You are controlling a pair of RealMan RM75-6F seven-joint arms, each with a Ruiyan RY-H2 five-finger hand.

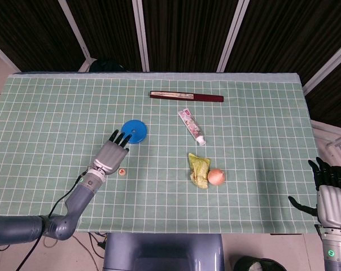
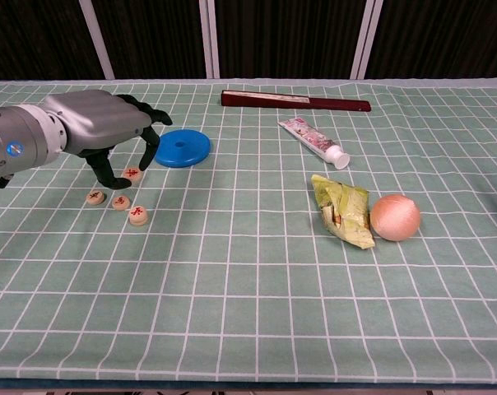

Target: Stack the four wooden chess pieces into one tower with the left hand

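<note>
Checked cloth (image 2: 257,271) (snack packet (image 2: 344,212) lying flat)

Non-task clutter, all placed off the blue disc (image 2: 182,149): dark red folded fan (image 2: 295,101) behind and to its right near the far table edge; toothpaste tube (image 2: 313,141) right of it, lying diagonal; crumpled yellow-green wrapper (image 2: 344,211) further right and nearer; onion (image 2: 395,217) just beside the wrapper's right side.
</note>
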